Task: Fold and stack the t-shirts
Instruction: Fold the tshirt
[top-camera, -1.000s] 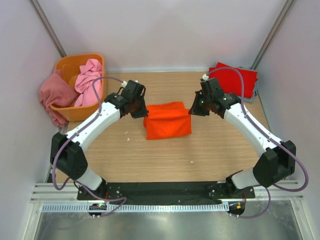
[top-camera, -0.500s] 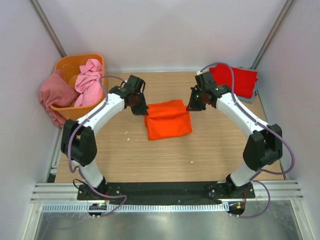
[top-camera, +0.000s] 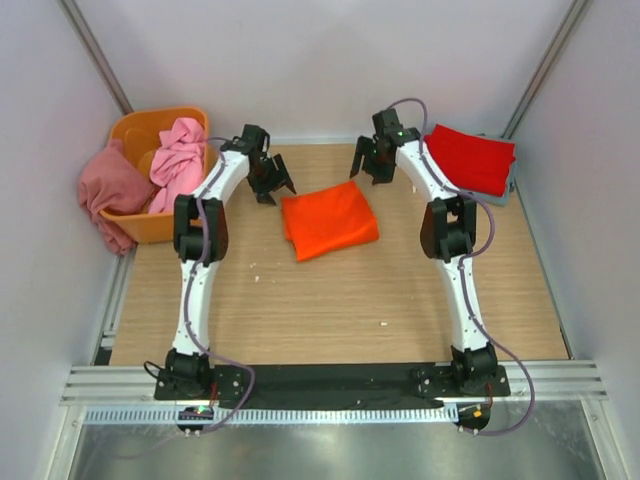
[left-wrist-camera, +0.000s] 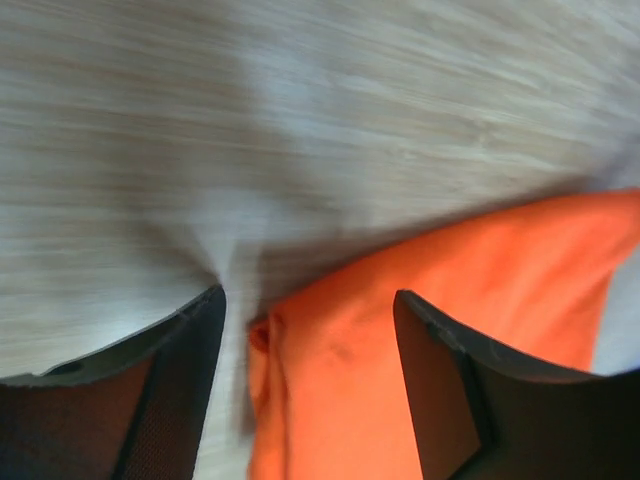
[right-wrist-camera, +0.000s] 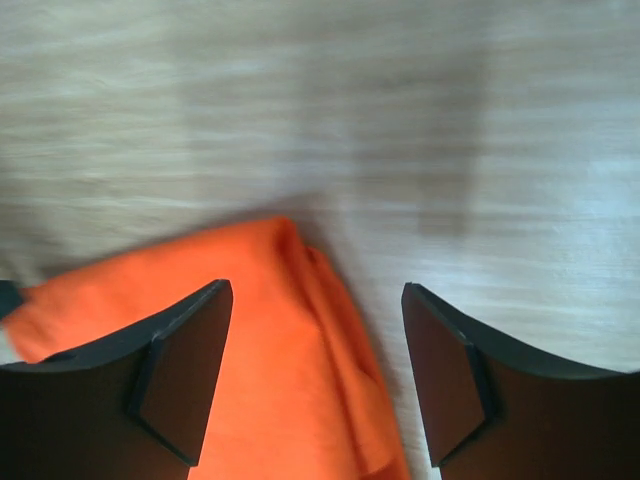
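Note:
A bright orange t-shirt (top-camera: 328, 220) lies folded flat in the middle of the table. My left gripper (top-camera: 277, 192) hovers open just past its back left corner, and the left wrist view shows that corner of the orange cloth (left-wrist-camera: 400, 330) below the spread left gripper (left-wrist-camera: 308, 295). My right gripper (top-camera: 368, 172) is open past the shirt's back right corner, and the same cloth (right-wrist-camera: 280, 380) lies under the right gripper (right-wrist-camera: 316, 288). Neither holds anything. A folded red t-shirt (top-camera: 470, 160) rests on a grey-blue one (top-camera: 510, 186) at the back right.
A rigid orange tub (top-camera: 140, 228) stands at the back left. A light pink shirt (top-camera: 178, 160) is heaped in it and a dusty rose shirt (top-camera: 108, 190) hangs over its left rim. White walls close in the table on three sides.
Both grippers have opened and let go of the orange shirt. Both arms have stretched toward the back of the table, and the shirt now lies a little further back and flatter.

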